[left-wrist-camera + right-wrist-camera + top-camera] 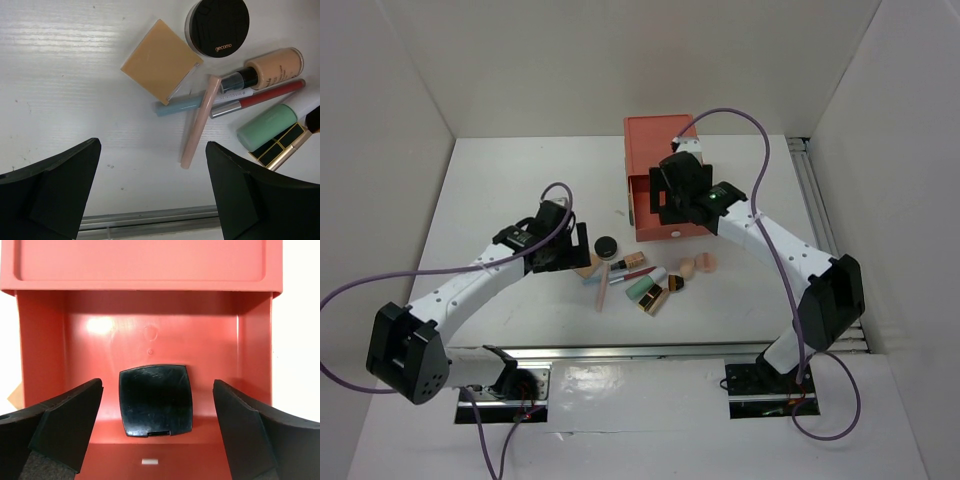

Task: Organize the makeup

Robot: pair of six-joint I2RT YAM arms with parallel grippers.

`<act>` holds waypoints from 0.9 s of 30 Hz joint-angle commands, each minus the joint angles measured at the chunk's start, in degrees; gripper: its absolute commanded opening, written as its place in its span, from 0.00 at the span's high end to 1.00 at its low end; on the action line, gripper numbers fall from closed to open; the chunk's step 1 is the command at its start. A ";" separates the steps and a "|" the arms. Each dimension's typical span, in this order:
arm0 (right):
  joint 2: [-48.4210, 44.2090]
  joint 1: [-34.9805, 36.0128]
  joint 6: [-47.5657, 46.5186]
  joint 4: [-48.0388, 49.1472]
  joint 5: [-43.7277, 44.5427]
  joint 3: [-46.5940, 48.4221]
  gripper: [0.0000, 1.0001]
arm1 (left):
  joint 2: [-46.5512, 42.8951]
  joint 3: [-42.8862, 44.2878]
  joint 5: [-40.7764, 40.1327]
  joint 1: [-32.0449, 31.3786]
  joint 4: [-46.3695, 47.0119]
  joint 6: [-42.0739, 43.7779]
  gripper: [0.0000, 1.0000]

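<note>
Fingers apart, the right gripper (157, 386) hangs over a glossy black square compact (156, 400) in the coral plastic drawer box (150, 270); the left gripper (152, 146) gapes left of it.

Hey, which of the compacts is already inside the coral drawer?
The black square compact, lying in the coral drawer; the tan compact sits out on the white table.

bright, even light from above; soft shadows; white glare on the coral drawer (100, 325) floor; views sharp.
</note>
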 commanded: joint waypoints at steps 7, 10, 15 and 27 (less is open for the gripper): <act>-9.76 -0.32 -1.07 -2.42 -3.26 4.17 0.01 | 6.59 3.99 8.74 -0.13 12.63 17.39 0.00; -14.67 -0.32 -1.07 -1.72 -3.79 3.65 0.01 | 8.87 3.99 10.06 -0.13 17.80 19.25 0.00; -20.14 -0.32 -1.59 -0.31 -3.79 2.15 0.01 | 19.04 10.39 6.83 -0.13 16.86 17.41 0.00; -24.53 -1.90 -0.54 -2.15 2.18 -0.13 0.01 | 34.00 18.75 4.44 -0.66 15.36 11.70 0.05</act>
